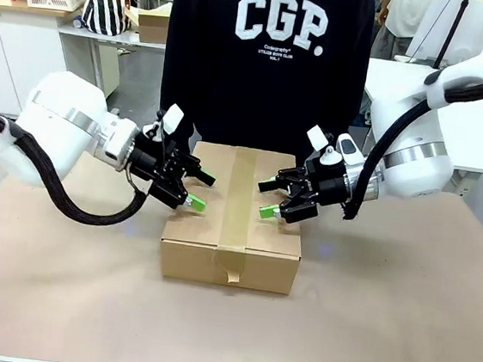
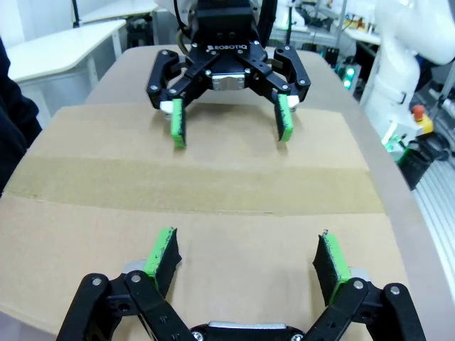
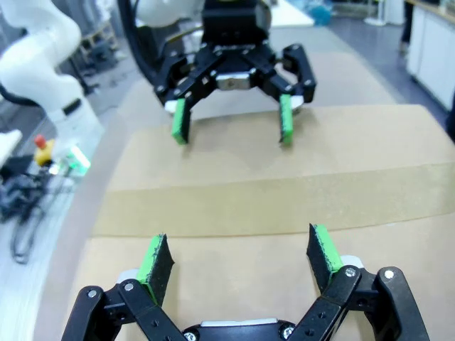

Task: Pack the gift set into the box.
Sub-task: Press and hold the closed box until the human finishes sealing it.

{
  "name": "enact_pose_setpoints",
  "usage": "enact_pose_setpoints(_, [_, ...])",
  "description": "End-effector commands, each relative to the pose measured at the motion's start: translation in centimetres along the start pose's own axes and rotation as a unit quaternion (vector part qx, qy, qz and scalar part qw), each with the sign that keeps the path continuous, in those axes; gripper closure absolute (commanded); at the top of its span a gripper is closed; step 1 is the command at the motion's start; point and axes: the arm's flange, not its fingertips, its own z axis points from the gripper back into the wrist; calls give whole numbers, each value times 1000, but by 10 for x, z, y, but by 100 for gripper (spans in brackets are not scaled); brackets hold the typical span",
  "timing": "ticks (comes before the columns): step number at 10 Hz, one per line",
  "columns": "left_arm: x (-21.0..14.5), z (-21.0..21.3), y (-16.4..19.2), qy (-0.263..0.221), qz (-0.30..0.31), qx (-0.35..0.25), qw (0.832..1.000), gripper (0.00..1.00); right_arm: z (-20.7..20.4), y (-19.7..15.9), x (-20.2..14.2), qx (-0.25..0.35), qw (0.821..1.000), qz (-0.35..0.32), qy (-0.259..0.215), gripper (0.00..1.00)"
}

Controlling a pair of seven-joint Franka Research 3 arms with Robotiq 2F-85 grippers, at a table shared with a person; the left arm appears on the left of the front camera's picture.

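Cardboard fills the middle of the desk (image 1: 400, 319): the box (image 1: 233, 223) sits there with its flaps folded down and a strip of brown tape (image 1: 237, 206) running along the centre seam from the far edge to the near face. Nothing of the gift set can be seen with the flaps shut, so whether it lies inside cannot be told.

The left tool (image 1: 197, 189) comes in from the left and hangs just over the left half of the box top, its green-padded fingers spread wide and holding nothing. The right tool (image 1: 265, 198) mirrors it from the other side, over the right half of the top, also spread wide and empty. The two face each other across the tape, well apart.

In the left wrist view that arm's own tool (image 2: 247, 256) rises from the bottom edge with both pads parted above the cardboard, and the right tool (image 2: 231, 121) shows opposite, beyond the tape band (image 2: 192, 186). The right wrist view gives the same arrangement reversed: its own tool (image 3: 242, 257) near, the left tool (image 3: 232, 119) beyond the tape (image 3: 284, 202).

A person in a black sweatshirt (image 1: 268, 54) with white lettering stands at the far side of the desk, right behind the box
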Motion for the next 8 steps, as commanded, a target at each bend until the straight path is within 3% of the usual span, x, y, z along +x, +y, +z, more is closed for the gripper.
enact_pose_setpoints(1, [43,59,-20,10,91,-27,995,0,53,19,43,35,992,-123,13,0])
enact_pose_setpoints(3, [68,107,-36,11,199,-52,979,0,115,44,66,5,971,-240,11,0])
enact_pose_setpoints(5, [68,143,-58,47,315,-45,947,0,188,70,57,-78,933,-350,13,0])
enact_pose_setpoints(6, [59,159,-73,62,356,-6,933,0,226,82,39,-143,906,-399,5,0])
enact_pose_setpoints(8, [26,204,-101,-3,437,80,896,0,286,103,-12,-265,820,-507,-22,0])
